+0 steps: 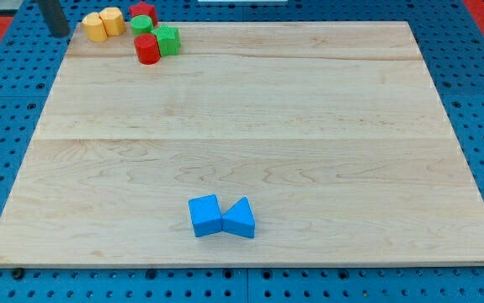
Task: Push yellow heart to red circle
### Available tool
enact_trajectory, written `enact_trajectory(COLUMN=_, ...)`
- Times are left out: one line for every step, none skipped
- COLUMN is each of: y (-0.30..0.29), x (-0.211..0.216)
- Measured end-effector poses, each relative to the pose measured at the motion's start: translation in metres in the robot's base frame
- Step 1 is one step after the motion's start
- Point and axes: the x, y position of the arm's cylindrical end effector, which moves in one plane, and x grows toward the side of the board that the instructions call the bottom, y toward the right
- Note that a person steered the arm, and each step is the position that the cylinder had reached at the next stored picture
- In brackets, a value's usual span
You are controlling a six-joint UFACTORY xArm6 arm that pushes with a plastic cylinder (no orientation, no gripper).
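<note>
The yellow heart [96, 27] lies at the board's top left corner, touching a second yellow block [113, 19] on its right. The red circle [147, 50], a short cylinder, stands a little to the right of and below the heart, with a small gap between them. My tip [60, 34] is at the view's top left, just left of the yellow heart and apart from it. The rod runs up out of the view.
A red star [143, 11], a green circle [142, 24] and a green star-like block [167, 39] crowd around the red circle at the top. A blue cube [204, 215] and a blue triangle [240, 219] touch near the bottom middle. The wooden board [309, 126] lies on a blue pegboard.
</note>
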Motion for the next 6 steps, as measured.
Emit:
enact_trajectory(y=0.003, x=-0.012)
enact_trajectory(y=0.007, x=-0.012)
enact_trajectory(y=0.035, x=-0.012)
enact_trajectory(y=0.07, x=-0.008)
enact_trajectory(y=0.083, x=0.013)
enact_trajectory(y=0.092, x=0.023)
